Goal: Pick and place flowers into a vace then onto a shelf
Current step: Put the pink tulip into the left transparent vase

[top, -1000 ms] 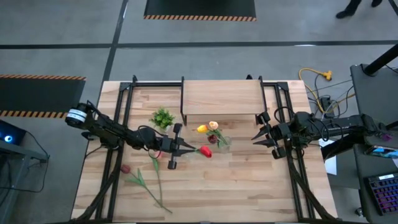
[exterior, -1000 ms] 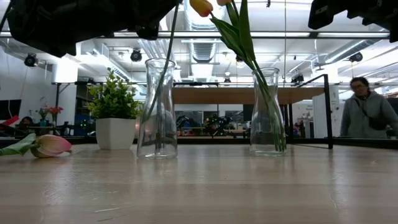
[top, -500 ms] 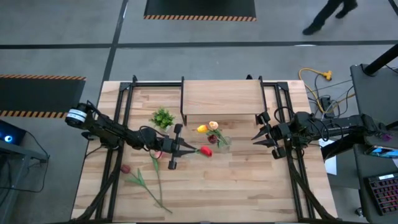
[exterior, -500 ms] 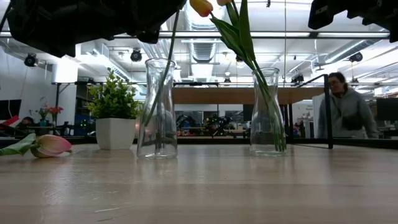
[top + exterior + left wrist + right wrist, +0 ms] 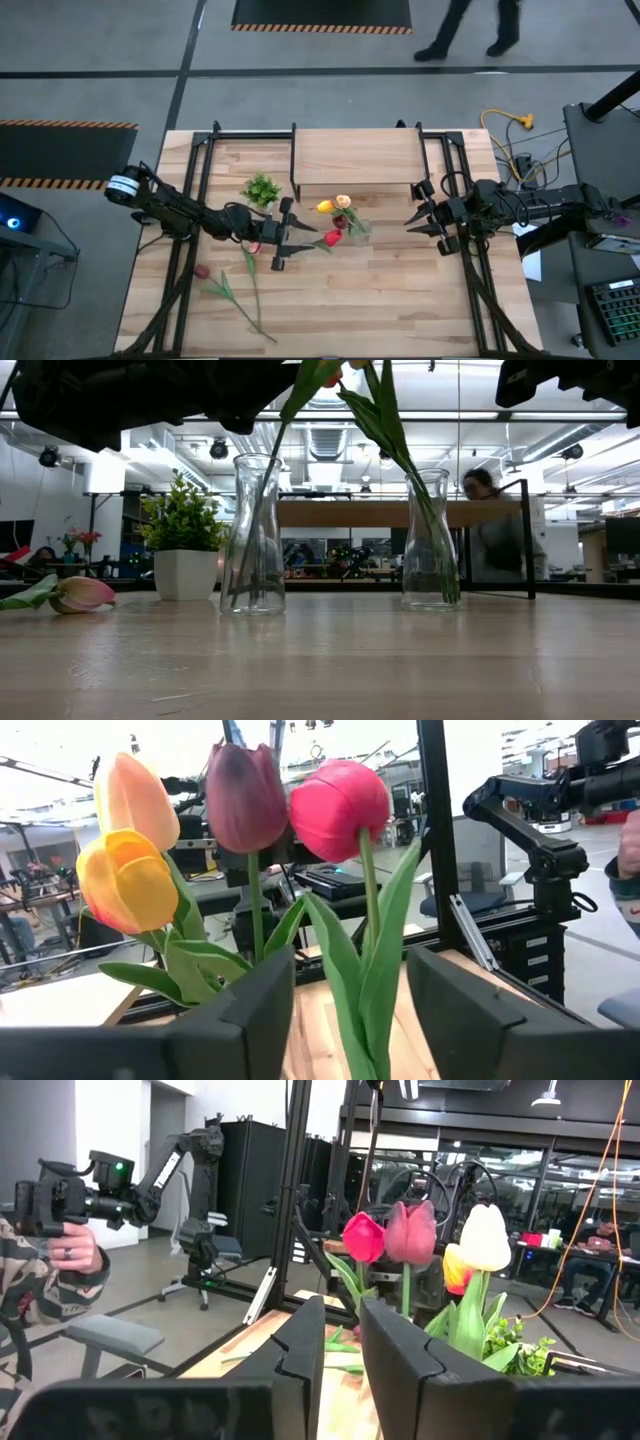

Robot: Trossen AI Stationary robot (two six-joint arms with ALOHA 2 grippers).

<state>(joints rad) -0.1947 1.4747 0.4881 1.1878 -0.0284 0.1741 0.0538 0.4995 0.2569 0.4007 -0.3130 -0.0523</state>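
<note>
Two clear glass vases stand on the table. The near vase (image 5: 252, 535) holds the red tulip (image 5: 333, 237) (image 5: 338, 808), whose stem (image 5: 262, 480) slants through the neck and leans on the rim. My left gripper (image 5: 300, 238) (image 5: 350, 1010) is open and level, a finger on either side of that stem and leaf, with gaps showing. The other vase (image 5: 430, 540) (image 5: 352, 224) holds yellow, peach and maroon tulips (image 5: 135, 860). A pink tulip (image 5: 203, 272) (image 5: 80, 593) lies on the table. My right gripper (image 5: 412, 220) (image 5: 342, 1350) waits at the right, shut and holding nothing.
The low wooden shelf (image 5: 355, 158) (image 5: 400, 512) stands behind the vases. A small green plant in a white pot (image 5: 262, 188) (image 5: 182, 550) sits at the far left. Another long green stem (image 5: 240, 300) lies near the front left. A person (image 5: 495, 540) walks beyond the table.
My left gripper has opened and let go of the red tulip's stem without shifting. The tulip has settled in the near vase; its leaves now show above the rim and its head has tipped slightly toward the other vase. The person behind has walked across.
</note>
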